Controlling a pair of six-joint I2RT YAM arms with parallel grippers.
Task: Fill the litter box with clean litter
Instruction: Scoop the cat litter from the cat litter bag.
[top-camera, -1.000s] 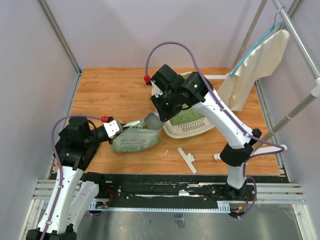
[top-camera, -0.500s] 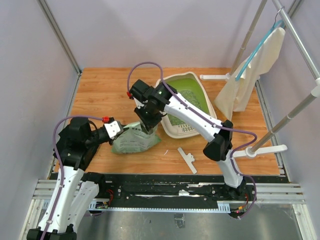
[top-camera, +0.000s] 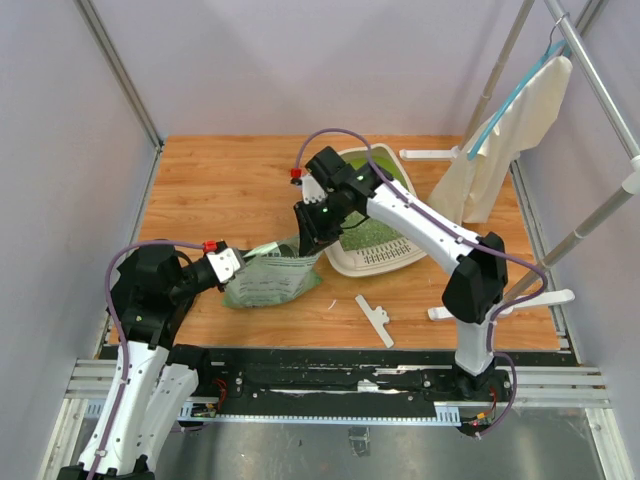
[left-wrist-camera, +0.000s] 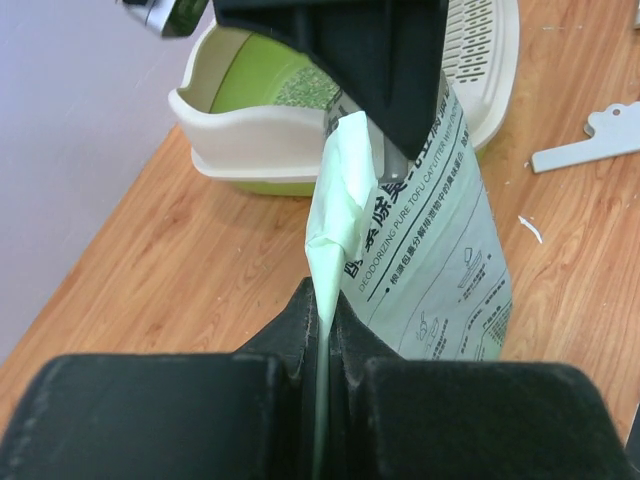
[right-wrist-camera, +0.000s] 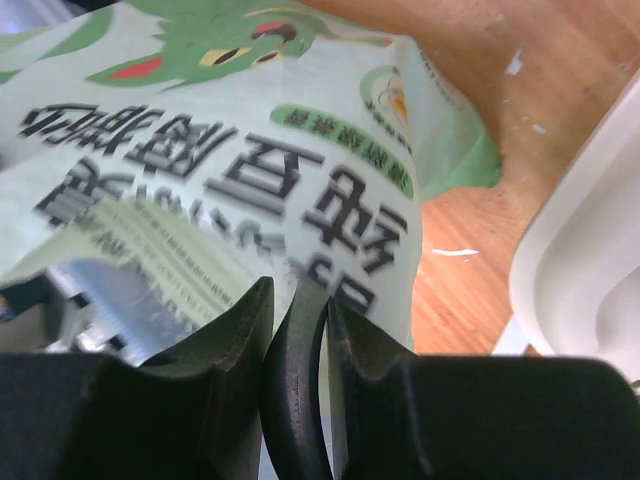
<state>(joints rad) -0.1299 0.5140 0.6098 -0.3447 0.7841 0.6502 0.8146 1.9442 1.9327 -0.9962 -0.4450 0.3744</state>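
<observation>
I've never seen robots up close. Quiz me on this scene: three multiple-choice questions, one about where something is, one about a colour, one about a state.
1. Where is the litter box?
A. On the table, beside the bag
B. On top of the bag
C. Hanging from the ceiling

2. What colour is its inside?
A. Red
B. Bright green
C. Blue

3. What is the left gripper doing?
A. Open, high in the air
B. Holding a cup
C. Shut on the bag's edge

Answers:
1 A, it stands on the wood next to the bag.
2 B, green shows within the cream rim.
3 C, the left wrist view shows its jaws pinching the bag's thin edge.
</observation>
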